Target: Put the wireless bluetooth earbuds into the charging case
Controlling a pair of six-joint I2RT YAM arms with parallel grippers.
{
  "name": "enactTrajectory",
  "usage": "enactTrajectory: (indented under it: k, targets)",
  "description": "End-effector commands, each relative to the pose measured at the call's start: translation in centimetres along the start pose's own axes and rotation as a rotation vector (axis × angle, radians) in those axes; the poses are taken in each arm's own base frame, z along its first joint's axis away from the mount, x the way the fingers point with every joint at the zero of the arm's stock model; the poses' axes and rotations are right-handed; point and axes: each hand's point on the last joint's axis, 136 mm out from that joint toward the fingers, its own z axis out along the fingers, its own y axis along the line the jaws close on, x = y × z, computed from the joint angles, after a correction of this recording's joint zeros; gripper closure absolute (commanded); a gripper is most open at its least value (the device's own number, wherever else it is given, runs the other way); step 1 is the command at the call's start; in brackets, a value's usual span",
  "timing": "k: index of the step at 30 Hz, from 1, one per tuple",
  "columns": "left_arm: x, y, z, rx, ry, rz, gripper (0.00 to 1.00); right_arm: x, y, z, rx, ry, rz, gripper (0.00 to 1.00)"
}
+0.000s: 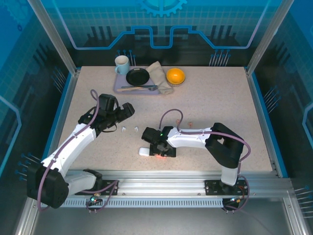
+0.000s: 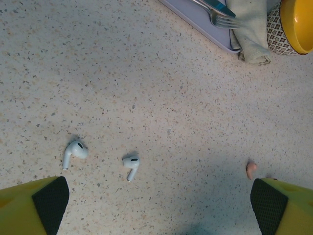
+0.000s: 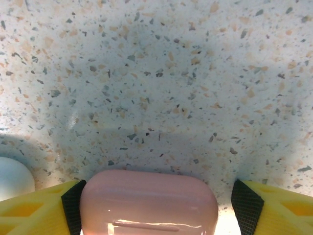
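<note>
Pink case [image 3: 149, 198] inside spread right claw [image 3: 155, 208], white case [image 3: 12, 177] just beside

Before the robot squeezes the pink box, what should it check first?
1. The pink case sits between the fingers of the right gripper: ok.
2. Right gripper shut on the pink case: not ok. A gap shows beside one pad.
3. Pink case lid open for earbuds: not ok. It is shut.
4. White case out of the squeeze: ok. It lies outside the fingers.
5. Left gripper open and holding nothing: ok.
6. White earbuds lying loose and apart on the table: ok.
</note>
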Motion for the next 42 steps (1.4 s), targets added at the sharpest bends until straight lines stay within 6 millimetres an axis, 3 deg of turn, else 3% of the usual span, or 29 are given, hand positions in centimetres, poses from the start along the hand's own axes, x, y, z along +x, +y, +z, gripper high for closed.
enactTrajectory:
  k: [1, 18, 26, 42]
  targets:
    - [0.0, -0.1, -0.6, 0.004, -0.011, 0.011, 0.01, 0.7, -1.0, 1.2, 0.028, 0.037, 0.045, 0.21]
    - [-0.1, -0.2, -0.5, 0.011, -0.014, 0.001, 0.01, 1.6, -0.7, 0.3, 0.047, 0.054, 0.071, 0.26]
    - [-0.1, -0.4, -0.5, 0.015, -0.014, -0.004, 0.01, 2.1, -0.5, 0.2, 0.040, 0.066, 0.076, 0.23]
    - [-0.1, -0.6, -0.3, 0.021, -0.010, -0.005, 0.01, 1.1, -0.5, -0.9, 0.013, 0.031, 0.104, 0.42]
